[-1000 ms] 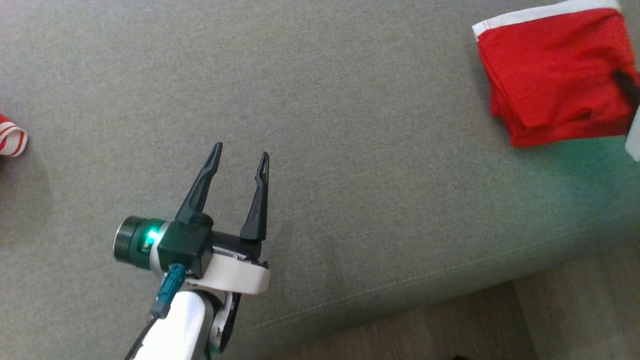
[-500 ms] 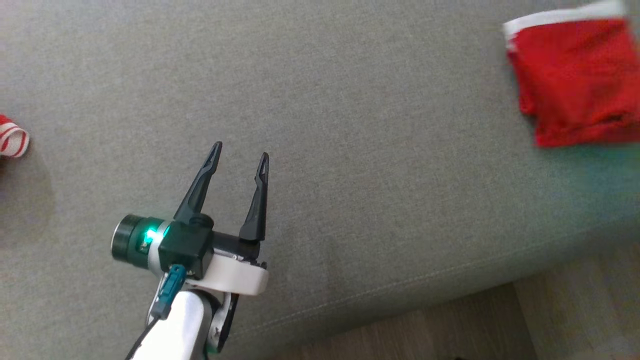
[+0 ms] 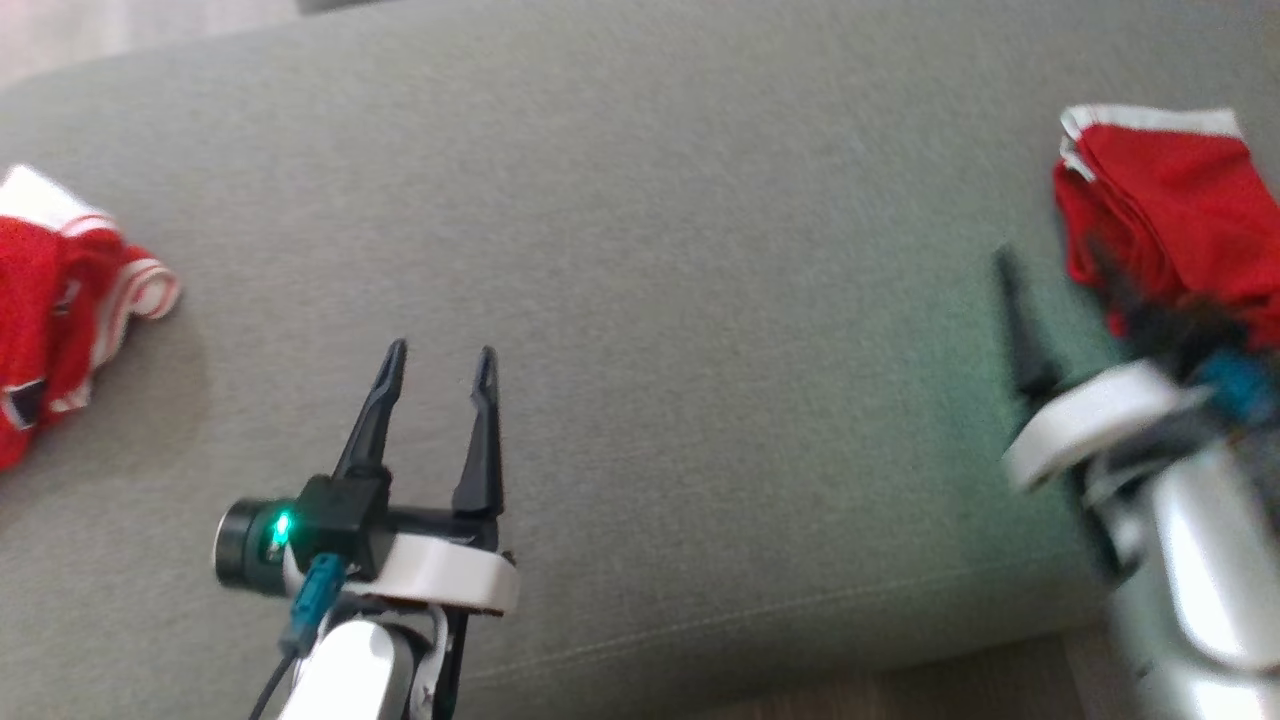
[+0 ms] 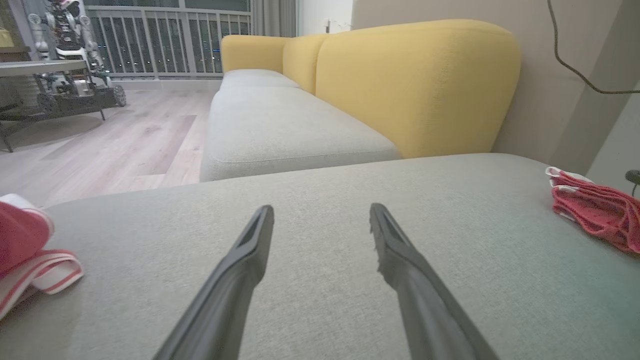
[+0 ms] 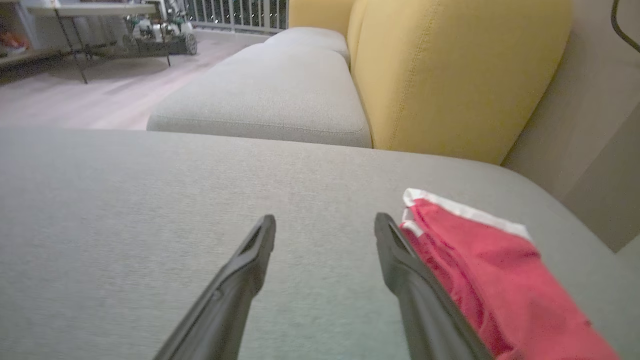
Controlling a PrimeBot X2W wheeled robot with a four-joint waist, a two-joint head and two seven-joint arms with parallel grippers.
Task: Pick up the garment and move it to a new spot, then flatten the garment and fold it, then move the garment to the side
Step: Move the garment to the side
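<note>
left pincer (image 3: 442,350): jaws apart, empty, low left | right pincer (image 5: 326,220): jaws apart, empty, low right

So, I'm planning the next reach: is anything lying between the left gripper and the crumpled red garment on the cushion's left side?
Nothing visible does: only bare grey cushion lies between the open left gripper and the crumpled red garment. The folded red garment sits far right, beside the right gripper.

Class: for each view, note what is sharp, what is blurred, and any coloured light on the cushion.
Head view: the left tool is sharp, the right tool and its forearm are motion-smeared, and a green tint lies on the grey cushion beside it. Left wrist view: crisp throughout. Right wrist view: the folded red garment looks slightly soft.
</note>
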